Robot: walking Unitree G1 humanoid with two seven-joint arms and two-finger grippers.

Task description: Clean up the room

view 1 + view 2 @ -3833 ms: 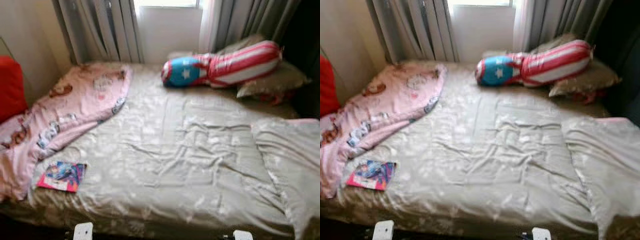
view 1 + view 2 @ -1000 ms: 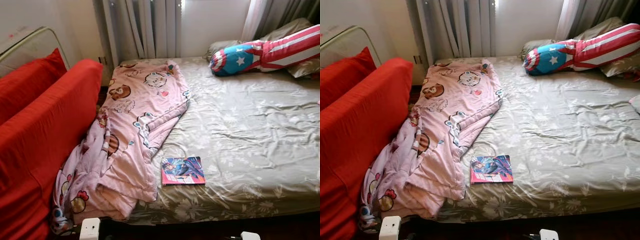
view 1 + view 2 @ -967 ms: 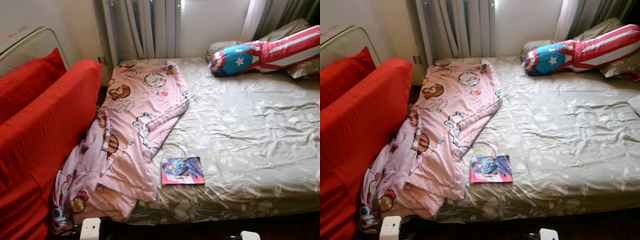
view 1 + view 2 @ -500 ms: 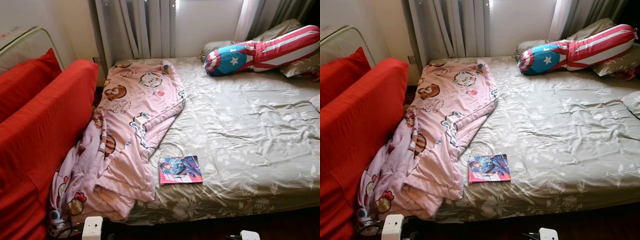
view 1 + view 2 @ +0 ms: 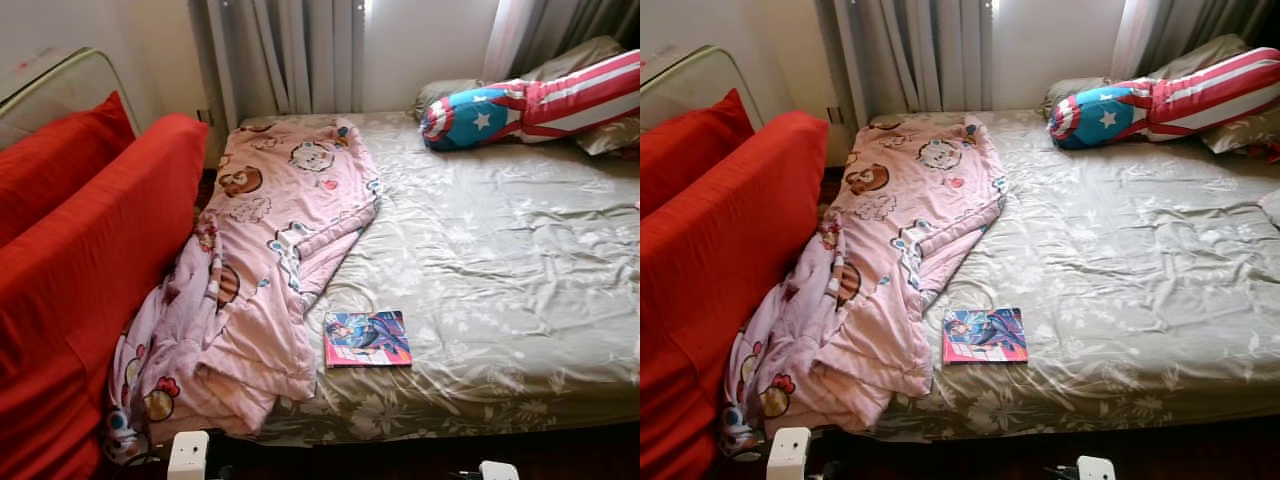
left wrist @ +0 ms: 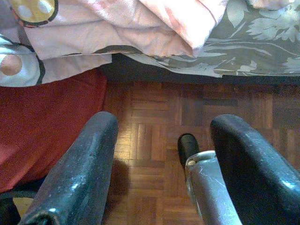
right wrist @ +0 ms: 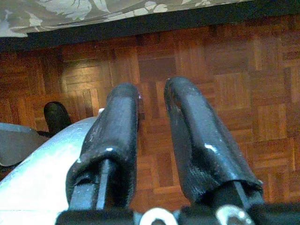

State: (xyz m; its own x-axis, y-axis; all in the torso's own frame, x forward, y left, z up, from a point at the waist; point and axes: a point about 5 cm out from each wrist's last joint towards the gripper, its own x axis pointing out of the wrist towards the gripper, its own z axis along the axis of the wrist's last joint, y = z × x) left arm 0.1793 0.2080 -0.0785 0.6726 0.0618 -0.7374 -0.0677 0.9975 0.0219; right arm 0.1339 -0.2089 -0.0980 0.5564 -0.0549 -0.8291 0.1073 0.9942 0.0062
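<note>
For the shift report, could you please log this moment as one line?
phase: facing bed | left gripper: open, idle above floor | right gripper: idle | colourful thin book: flat on grey floral sheet, beside rumpled pink cartoon blanket
</note>
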